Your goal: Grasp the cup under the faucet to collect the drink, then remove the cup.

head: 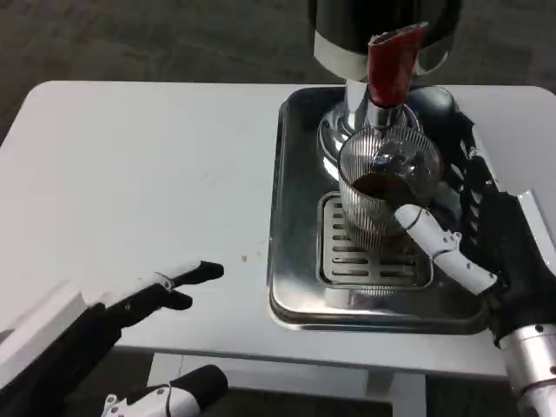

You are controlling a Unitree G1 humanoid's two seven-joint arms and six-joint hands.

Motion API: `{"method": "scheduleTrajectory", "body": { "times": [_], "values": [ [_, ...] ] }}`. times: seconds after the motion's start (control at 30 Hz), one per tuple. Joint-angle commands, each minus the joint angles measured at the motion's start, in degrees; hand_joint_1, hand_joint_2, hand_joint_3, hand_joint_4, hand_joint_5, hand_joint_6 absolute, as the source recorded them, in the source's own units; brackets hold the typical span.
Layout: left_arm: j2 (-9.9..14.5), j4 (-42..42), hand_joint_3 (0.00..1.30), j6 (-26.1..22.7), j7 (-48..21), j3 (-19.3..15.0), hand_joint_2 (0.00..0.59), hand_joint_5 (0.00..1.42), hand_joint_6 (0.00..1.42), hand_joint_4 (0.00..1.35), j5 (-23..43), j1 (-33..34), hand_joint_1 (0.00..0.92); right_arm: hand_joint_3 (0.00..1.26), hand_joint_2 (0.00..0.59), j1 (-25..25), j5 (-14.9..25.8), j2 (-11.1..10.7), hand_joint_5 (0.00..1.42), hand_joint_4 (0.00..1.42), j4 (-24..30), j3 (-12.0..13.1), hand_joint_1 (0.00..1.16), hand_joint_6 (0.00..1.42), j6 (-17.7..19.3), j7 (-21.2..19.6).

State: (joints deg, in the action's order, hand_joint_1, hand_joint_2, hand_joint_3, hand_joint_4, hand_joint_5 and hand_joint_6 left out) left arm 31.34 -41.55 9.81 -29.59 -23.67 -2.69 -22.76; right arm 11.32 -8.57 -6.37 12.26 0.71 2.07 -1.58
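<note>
Here, the robot's right hand (465, 234) is open around a clear ribbed cup (382, 187), with a white finger (432, 233) across the near side of the glass and the rest of the hand behind and beside it. The cup sits directly under the red faucet handle (391, 65) of a dispenser (382, 35), above a slotted grate (365, 252) in a silver drip tray (295, 261), and holds dark liquid in its lower part. Down by the near table edge, well away from the right hand, the left hand (165, 291) rests with fingers extended, holding nothing. The risks seem to be these: a loose grip on smooth glass could let the cup slip, and tilting it while pulling away could spill drink or knock the faucet.
</note>
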Motion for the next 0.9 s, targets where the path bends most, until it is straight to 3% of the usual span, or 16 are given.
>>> {"method": "scheduleTrajectory", "body": {
  "times": [0.03, 0.4, 0.9],
  "values": [
    [0.3, 0.5, 0.19, -0.5, -0.5, 0.5, 0.185, 0.23, 0.21, 0.14, -0.4, -1.1, 0.170, 0.00, 0.232, 0.2, 0.7, -0.1, 0.11, 0.04, 1.3, 0.4, 0.48, 0.18, -0.7, 0.4],
    [0.4, 0.3, 0.19, -0.7, -0.6, 0.6, 0.185, 0.23, 0.21, 0.14, -0.6, -1.8, 0.170, 0.00, 0.233, 1.6, 2.3, -0.4, 0.11, 0.04, 1.8, 0.6, 0.48, 0.18, -1.7, 1.2],
    [1.1, -0.8, 0.19, -1.5, -1.5, 0.2, 0.179, 0.24, 0.21, 0.15, -0.1, -3.2, 0.167, 0.00, 0.210, 0.4, 3.5, -3.1, 0.00, 0.00, 1.6, -0.2, 0.49, 0.10, -1.7, 6.7]
  ]
}}
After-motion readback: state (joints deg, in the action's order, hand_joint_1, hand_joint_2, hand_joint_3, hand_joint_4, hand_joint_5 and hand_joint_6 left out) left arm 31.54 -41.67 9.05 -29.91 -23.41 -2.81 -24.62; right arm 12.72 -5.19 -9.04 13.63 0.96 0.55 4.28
